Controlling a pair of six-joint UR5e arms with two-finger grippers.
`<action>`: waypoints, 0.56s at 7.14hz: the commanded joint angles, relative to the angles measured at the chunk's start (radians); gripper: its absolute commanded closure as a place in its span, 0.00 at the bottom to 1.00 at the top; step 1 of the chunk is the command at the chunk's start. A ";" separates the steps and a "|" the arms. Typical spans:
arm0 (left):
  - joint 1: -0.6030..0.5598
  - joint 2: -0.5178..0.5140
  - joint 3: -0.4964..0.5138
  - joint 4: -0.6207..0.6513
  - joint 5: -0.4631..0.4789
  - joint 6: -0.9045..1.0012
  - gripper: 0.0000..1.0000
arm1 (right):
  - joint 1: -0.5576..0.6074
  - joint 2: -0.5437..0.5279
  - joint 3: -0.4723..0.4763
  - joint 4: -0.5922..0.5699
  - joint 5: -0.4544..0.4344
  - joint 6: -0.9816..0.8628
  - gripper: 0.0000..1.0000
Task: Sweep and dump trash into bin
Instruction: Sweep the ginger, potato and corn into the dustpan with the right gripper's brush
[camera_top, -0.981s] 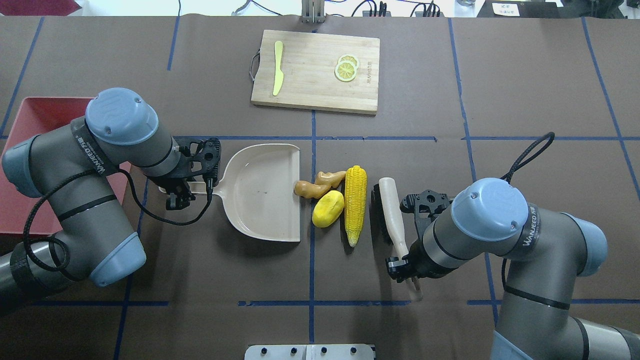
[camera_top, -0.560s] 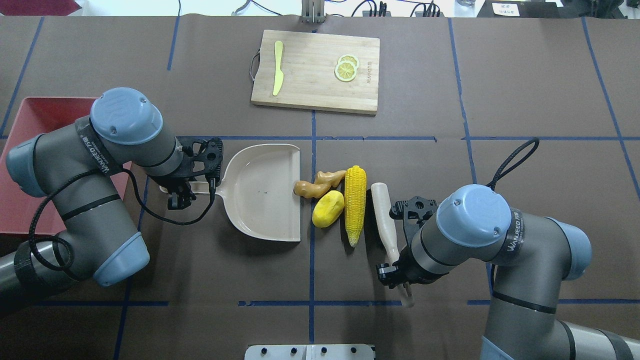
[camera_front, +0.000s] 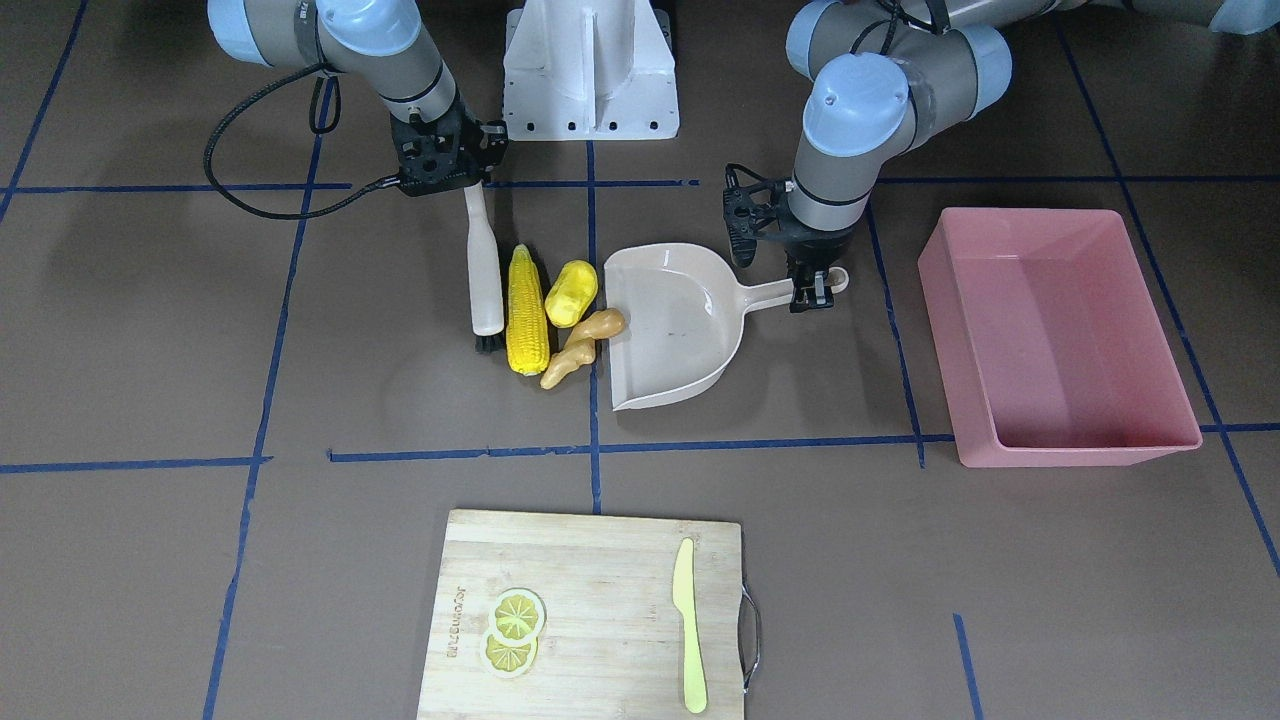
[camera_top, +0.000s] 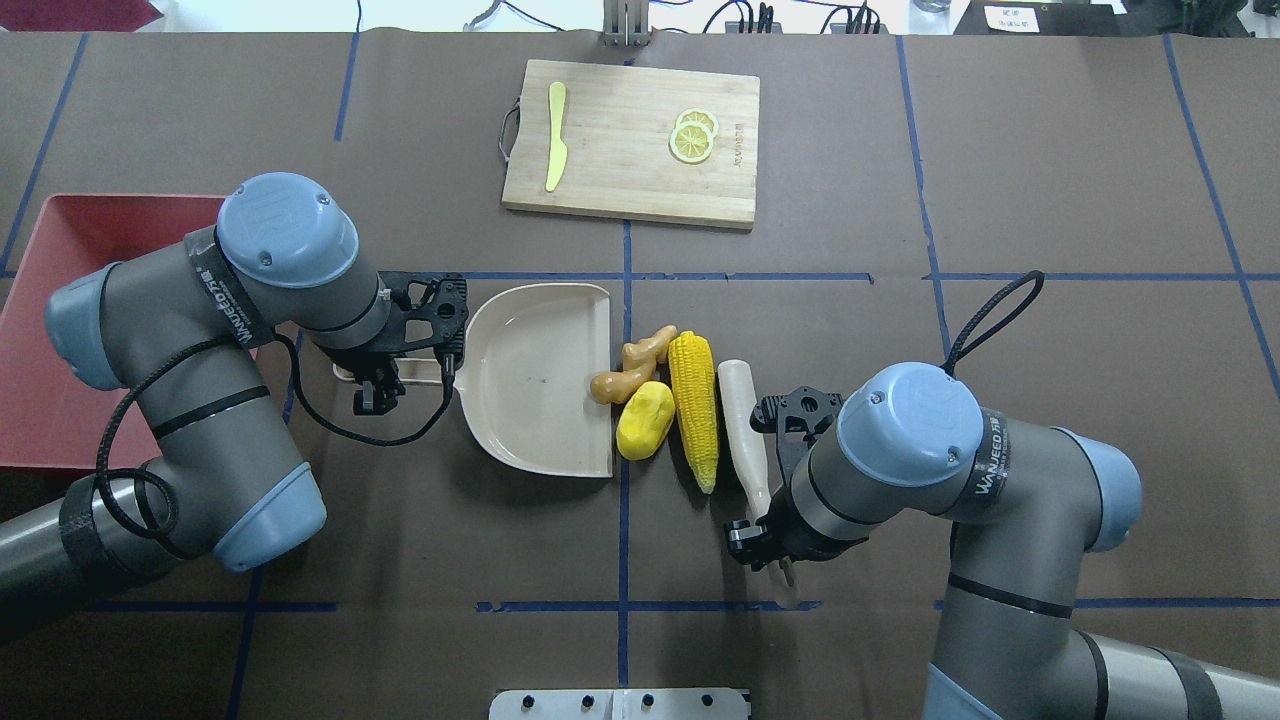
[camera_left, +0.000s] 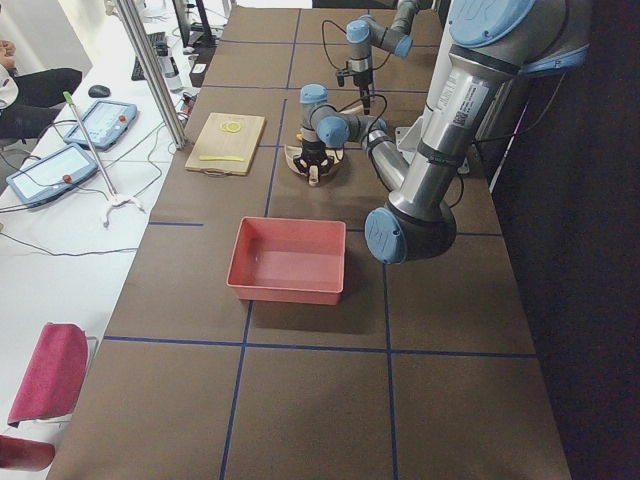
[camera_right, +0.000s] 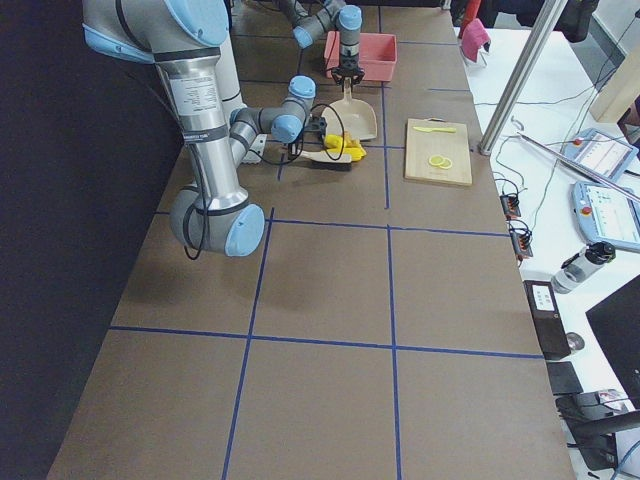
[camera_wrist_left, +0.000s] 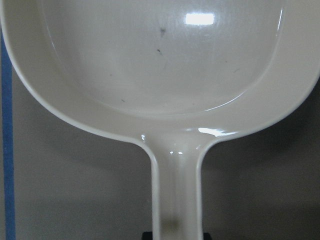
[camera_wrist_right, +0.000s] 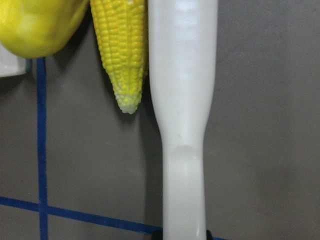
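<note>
The corn cob (camera_top: 694, 410), the yellow potato lump (camera_top: 645, 420) and the tan ginger root (camera_top: 630, 368) lie packed together at the open mouth of the beige dustpan (camera_top: 535, 380). One end of the ginger rests on the pan's lip. My right gripper (camera_top: 765, 535) is shut on the handle of a white brush (camera_top: 742, 425), which presses along the corn's right side. My left gripper (camera_top: 385, 372) is shut on the dustpan's handle. The pink bin (camera_top: 30, 400) stands at the far left, partly hidden behind my left arm, and looks empty in the front-facing view (camera_front: 1060, 330).
A wooden cutting board (camera_top: 630, 140) at the back centre holds a pale yellow-green knife (camera_top: 555, 135) and lemon slices (camera_top: 693, 138). Blue tape lines cross the brown table. The robot's base plate (camera_top: 620, 703) sits at the front edge.
My right gripper has pushed the brush left, sliding the corn, potato and ginger against the dustpan's mouth. My left arm has moved the dustpan slightly right.
</note>
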 joint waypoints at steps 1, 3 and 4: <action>0.021 -0.022 0.011 0.001 0.002 -0.010 0.93 | 0.000 0.049 -0.022 0.000 -0.001 0.001 1.00; 0.033 -0.086 0.062 0.004 0.000 -0.052 0.93 | 0.000 0.086 -0.033 0.001 -0.001 0.002 1.00; 0.035 -0.103 0.084 0.004 0.000 -0.059 0.93 | 0.000 0.100 -0.050 0.010 -0.003 0.002 1.00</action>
